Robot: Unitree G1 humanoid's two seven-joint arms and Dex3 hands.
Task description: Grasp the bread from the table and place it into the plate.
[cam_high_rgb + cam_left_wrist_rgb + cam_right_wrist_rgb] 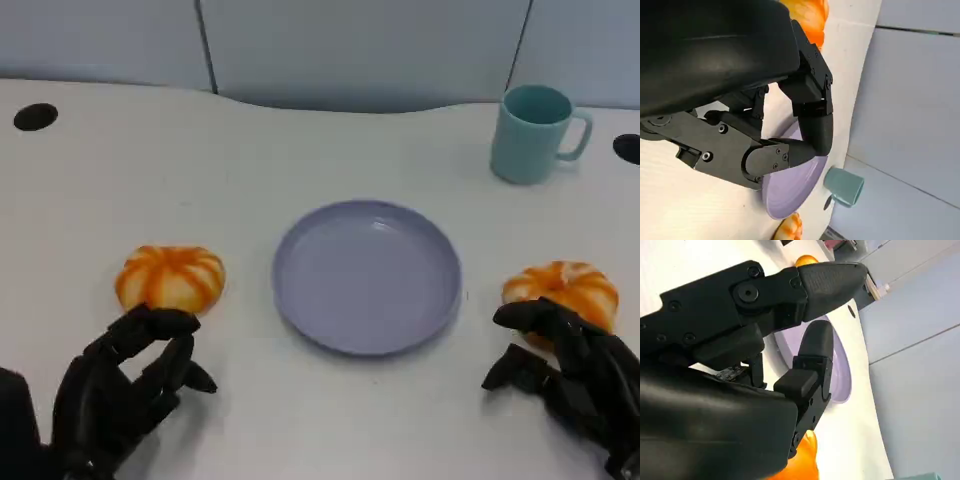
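Two orange-striped round breads lie on the white table beside a lavender plate (pixel 367 275). The left bread (pixel 170 278) is left of the plate, the right bread (pixel 562 288) right of it. My left hand (pixel 125 385) sits just in front of the left bread, fingers bent and apart, holding nothing. My right hand (pixel 570 375) is at the near edge of the right bread with its fingers spread and nothing gripped. The left wrist view shows the left hand (pixel 765 125), the left bread (pixel 810 15) and the plate (pixel 790 195). The right wrist view shows the right hand (pixel 765 340), the right bread (pixel 802 460) and the plate (pixel 840 375).
A teal mug (pixel 533 132) stands at the back right, behind the right bread, and appears as the mug (pixel 842 186) in the left wrist view. Dark round holes (pixel 35 117) mark the table's far corners. A grey partition wall runs along the back.
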